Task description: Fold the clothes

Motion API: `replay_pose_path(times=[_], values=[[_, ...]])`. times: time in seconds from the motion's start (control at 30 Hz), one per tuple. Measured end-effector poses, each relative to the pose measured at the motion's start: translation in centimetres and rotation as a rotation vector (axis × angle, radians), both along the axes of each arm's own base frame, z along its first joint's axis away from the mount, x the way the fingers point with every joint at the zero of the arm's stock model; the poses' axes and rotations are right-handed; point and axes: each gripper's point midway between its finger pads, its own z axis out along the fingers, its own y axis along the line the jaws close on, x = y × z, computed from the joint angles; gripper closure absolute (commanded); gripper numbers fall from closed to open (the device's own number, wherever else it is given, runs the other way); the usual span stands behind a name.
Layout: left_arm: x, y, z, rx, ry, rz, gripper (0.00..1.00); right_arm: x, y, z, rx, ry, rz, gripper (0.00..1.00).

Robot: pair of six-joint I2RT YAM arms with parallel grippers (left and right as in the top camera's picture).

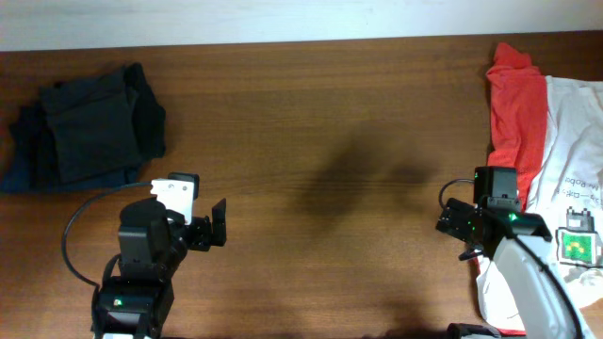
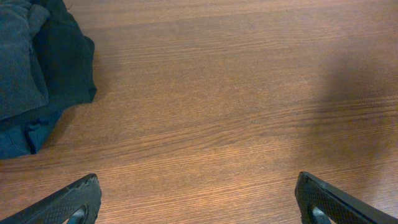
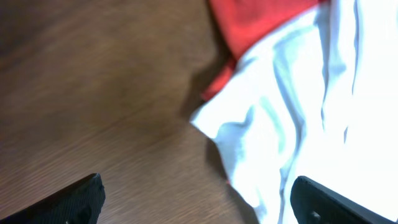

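The clothes lie in a heap at the table's right edge. A white T-shirt (image 1: 565, 160) with a small green-and-black chest graphic (image 1: 577, 247) lies crumpled over a red T-shirt (image 1: 516, 104). My right gripper (image 1: 454, 224) hovers open at the heap's left border and holds nothing. In the right wrist view the white T-shirt's rumpled edge (image 3: 292, 118) runs under the right finger, the red T-shirt (image 3: 261, 18) shows above it, and the gripper (image 3: 199, 199) spans bare wood and cloth. My left gripper (image 1: 213, 230) is open over bare wood, far from the heap; its wrist view (image 2: 199, 202) shows nothing between the fingers.
A pile of dark navy and black garments (image 1: 85, 127) sits at the table's back left, also seen in the left wrist view (image 2: 37, 68). The brown wooden table (image 1: 330, 141) lies between both arms. A black cable (image 1: 75, 235) loops beside the left arm.
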Motion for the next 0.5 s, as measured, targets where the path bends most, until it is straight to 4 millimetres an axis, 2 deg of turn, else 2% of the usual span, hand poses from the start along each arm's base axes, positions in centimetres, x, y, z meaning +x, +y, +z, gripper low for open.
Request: replay_pose_path(times=[0.07, 0.1, 0.17, 0.27, 0.33, 0.43, 0.47, 0.5], values=[[0.0, 0.0, 0.0, 0.0, 0.001, 0.0, 0.01, -0.9, -1.5, -1.8, 0.007, 0.077, -0.076, 0.09], [0.0, 0.0, 0.0, 0.0, 0.0, 0.0, 0.01, -1.3, -2.1, -2.4, 0.008, 0.099, -0.109, 0.18], [0.0, 0.0, 0.0, 0.0, 0.0, 0.0, 0.01, -1.4, -2.8, -2.8, 0.011, 0.106, -0.145, 0.25], [0.0, 0.0, 0.0, 0.0, 0.0, 0.0, 0.01, -1.8, -3.7, -3.2, 0.013, 0.117, -0.185, 0.52], [0.0, 0.0, 0.0, 0.0, 0.0, 0.0, 0.01, -2.0, -3.7, -3.2, 0.014, 0.123, -0.186, 0.62], [0.0, 0.0, 0.0, 0.0, 0.0, 0.0, 0.01, -2.1, -3.6, -3.2, 0.016, 0.128, -0.188, 0.64], [0.0, 0.0, 0.0, 0.0, 0.0, 0.0, 0.01, -2.2, -3.6, -3.2, 0.016, 0.131, -0.188, 0.57], [0.0, 0.0, 0.0, 0.0, 0.0, 0.0, 0.01, -2.2, -3.6, -3.2, 0.017, 0.132, -0.188, 0.57]])
